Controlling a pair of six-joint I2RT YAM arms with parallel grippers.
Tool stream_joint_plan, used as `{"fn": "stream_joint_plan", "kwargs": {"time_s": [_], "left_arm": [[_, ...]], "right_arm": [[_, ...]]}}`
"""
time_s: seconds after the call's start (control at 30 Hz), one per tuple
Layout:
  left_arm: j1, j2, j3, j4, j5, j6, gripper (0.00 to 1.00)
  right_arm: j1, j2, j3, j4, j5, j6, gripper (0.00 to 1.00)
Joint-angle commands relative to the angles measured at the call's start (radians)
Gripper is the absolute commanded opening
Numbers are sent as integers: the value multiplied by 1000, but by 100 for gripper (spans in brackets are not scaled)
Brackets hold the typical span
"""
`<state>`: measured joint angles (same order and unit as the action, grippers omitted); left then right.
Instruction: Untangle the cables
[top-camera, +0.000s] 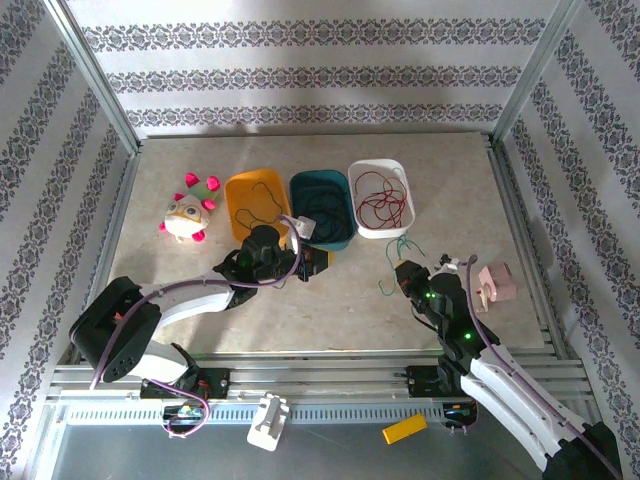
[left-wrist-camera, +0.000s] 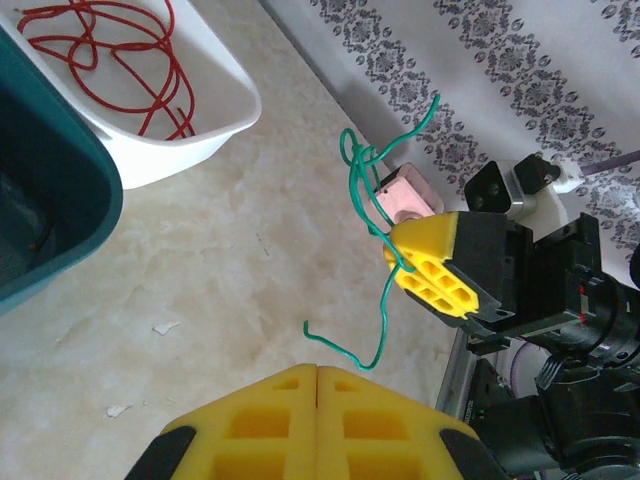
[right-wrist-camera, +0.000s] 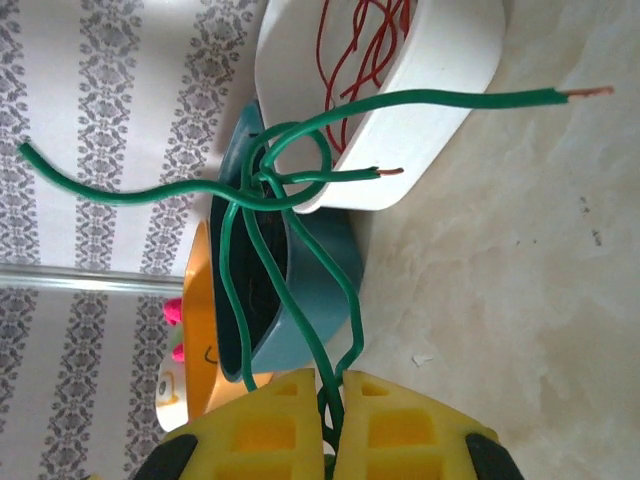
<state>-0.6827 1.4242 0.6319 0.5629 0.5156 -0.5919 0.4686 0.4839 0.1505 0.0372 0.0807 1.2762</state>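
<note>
So, a marble-look table (top-camera: 340, 305) is seen from the top camera, with three trays lined up at the back: an orange tray (top-camera: 232, 192), a teal tray (top-camera: 318, 177) and a white tray (top-camera: 377, 166). A plush toy (top-camera: 187, 216) is parked left of them. The left gripper (top-camera: 318, 262) is held just in front of the teal tray, squeezed closed with nothing pinched between its pads. The right gripper (right-wrist-camera: 330, 390) is clamped on the green cables (right-wrist-camera: 470, 96), which are lifted off the table and twisted into a loose knot above the fingers. Red cables (top-camera: 385, 203) are coiled inside the white tray, and dark wires (top-camera: 325, 212) can be made out in the teal one.
</note>
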Motion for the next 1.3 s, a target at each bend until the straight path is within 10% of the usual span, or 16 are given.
{"fn": "stream_joint_plan", "kwargs": {"time_s": [0.0, 0.37, 0.57, 0.8, 1.03, 1.27], "left_arm": [[32, -42, -6, 34, 17, 1, 0], [2, 97, 118, 25, 214, -3, 52], [-3, 151, 147, 34, 197, -14, 57], [-3, 166, 156, 63, 194, -21, 49], [-3, 164, 163, 27, 133, -10, 0], [-3, 107, 125, -10, 98, 9, 0]], "right_arm": [[-29, -28, 71, -232, 40, -63, 0], [52, 205, 187, 36, -337, -368, 0], [82, 286, 255, 132, -383, -374, 0], [129, 363, 294, 167, -421, -393, 0], [163, 402, 299, 181, -386, -392, 0], [160, 288, 241, 36, 31, -294, 0]]}}
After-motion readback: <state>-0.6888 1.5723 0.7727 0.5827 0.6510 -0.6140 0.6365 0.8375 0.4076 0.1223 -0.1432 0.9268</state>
